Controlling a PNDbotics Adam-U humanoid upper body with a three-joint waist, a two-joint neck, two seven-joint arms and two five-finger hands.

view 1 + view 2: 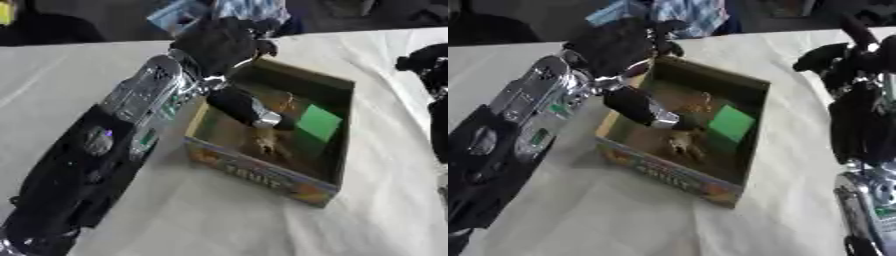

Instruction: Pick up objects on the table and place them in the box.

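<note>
A cardboard box (pixel 262 175) with a colourful printed front stands in the middle of the white table. Inside lie a green block (pixel 317 123) and a small brownish thing (pixel 267 145). My left hand (pixel 220 44) hovers over the box's far left corner, open. Its thumb (pixel 249 111) stretches down into the box above the brownish thing, and I see nothing held. My right hand (pixel 855 57) is raised at the right edge, open with fingers up, apart from the box.
The table is covered by a white cloth (pixel 219 220) with bare room in front of and left of the box. My left forearm (pixel 131 115) runs along the box's left side. Cloth-like things (pixel 680 12) lie beyond the far edge.
</note>
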